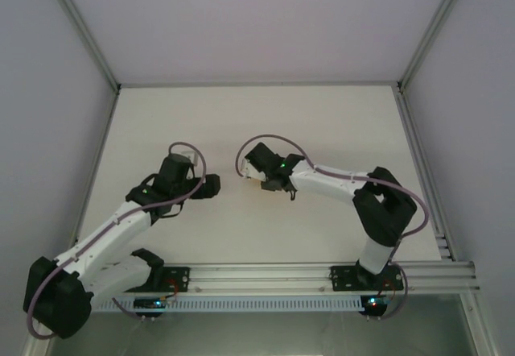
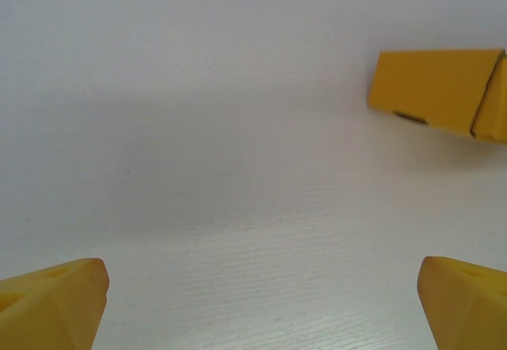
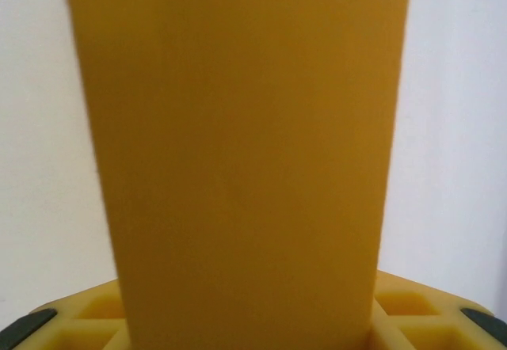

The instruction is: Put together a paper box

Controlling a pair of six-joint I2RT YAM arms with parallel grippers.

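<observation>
The paper box (image 2: pixel 432 89) is a small orange-yellow card box held above the white table, up and to the right in the left wrist view. In the right wrist view the paper box (image 3: pixel 242 144) stands tall between the jaws of my right gripper (image 3: pixel 245 231). The yellow fingers (image 3: pixel 400 306) meet both its sides at the bottom, and their tips are hidden behind it. Seen from above, my right gripper (image 1: pixel 259 175) sits at mid-table and covers the box. My left gripper (image 1: pixel 214 185) faces it from the left, a short gap away. Its fingertips (image 2: pixel 55 302) are wide apart over bare table with nothing between them.
The white table (image 1: pixel 241 122) is walled by a metal frame on the left, back and right. An aluminium rail (image 1: pixel 322 274) with both arm bases runs along the near edge. A cable loops over each wrist.
</observation>
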